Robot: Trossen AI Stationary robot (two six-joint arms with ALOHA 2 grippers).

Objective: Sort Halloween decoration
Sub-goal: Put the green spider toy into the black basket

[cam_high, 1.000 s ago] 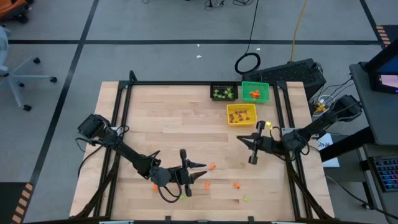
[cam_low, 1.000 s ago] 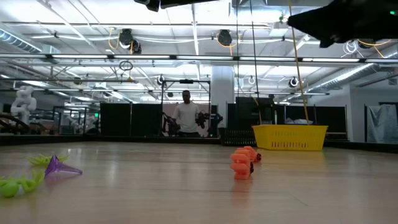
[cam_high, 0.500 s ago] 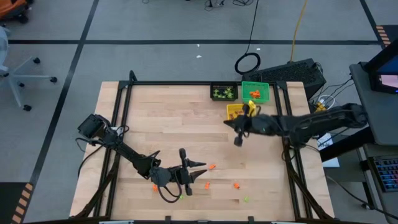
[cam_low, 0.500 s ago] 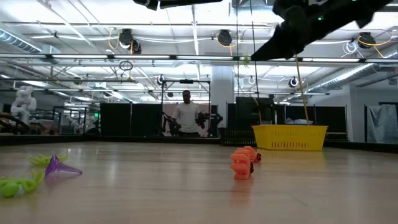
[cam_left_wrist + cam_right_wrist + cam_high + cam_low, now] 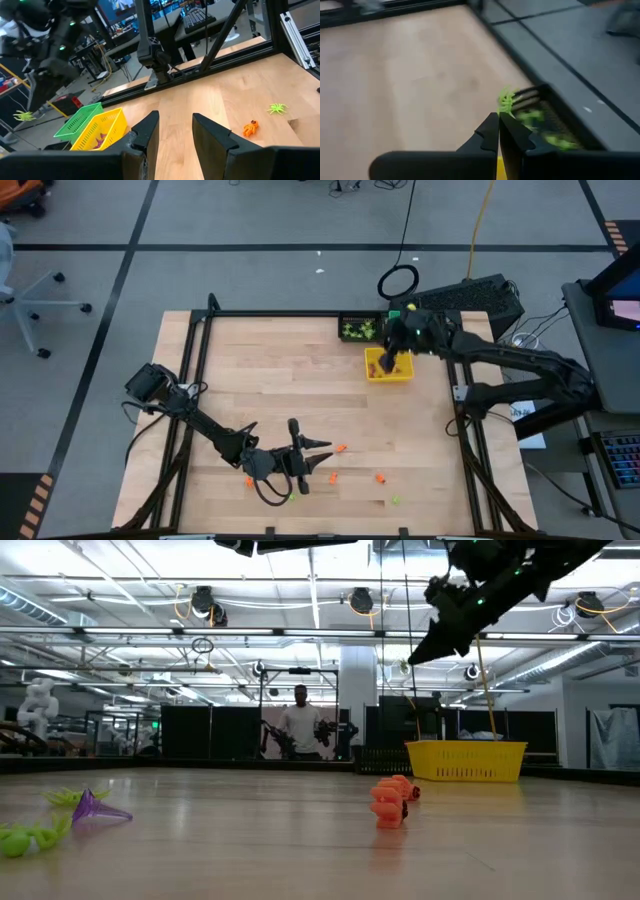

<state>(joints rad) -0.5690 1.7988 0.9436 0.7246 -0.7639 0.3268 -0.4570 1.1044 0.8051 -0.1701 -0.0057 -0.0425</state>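
Bright, even light floods the table from above, with only faint, soft shadows under the arms. At table height, the ceiling lamps glare white and the right arm reads as a dark silhouette against them. The right wrist view is heavily smeared, its green spider and black bin soft-edged. The left wrist view stays crisp, slightly bowed at its edges.

wooden table, scattered trinkets, three bins
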